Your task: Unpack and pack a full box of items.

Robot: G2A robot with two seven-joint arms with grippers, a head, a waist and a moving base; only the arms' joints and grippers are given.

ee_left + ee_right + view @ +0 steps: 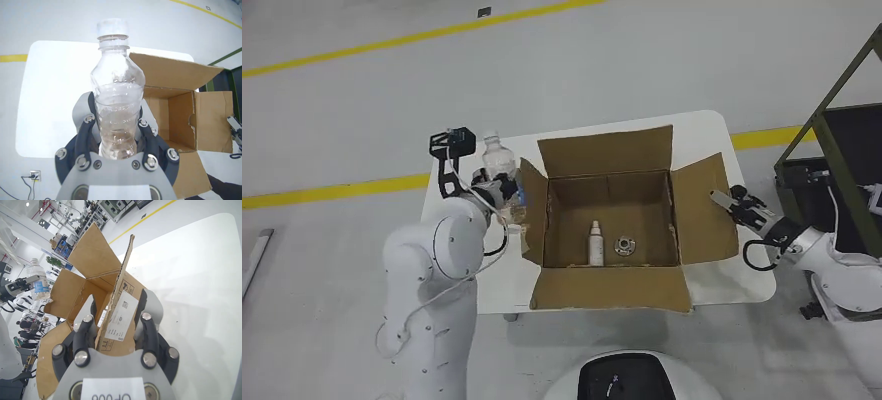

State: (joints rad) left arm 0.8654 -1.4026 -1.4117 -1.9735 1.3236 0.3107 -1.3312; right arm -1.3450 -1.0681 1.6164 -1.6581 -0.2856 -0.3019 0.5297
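The left end effector clenches a clear water bottle above the desk beside the cardboard box, likely unpacking it, while the right end effector, unclenched, straddles the right flap, seemingly steadying it.

The bottle is clear glossy plastic, the box matt corrugated cardboard.
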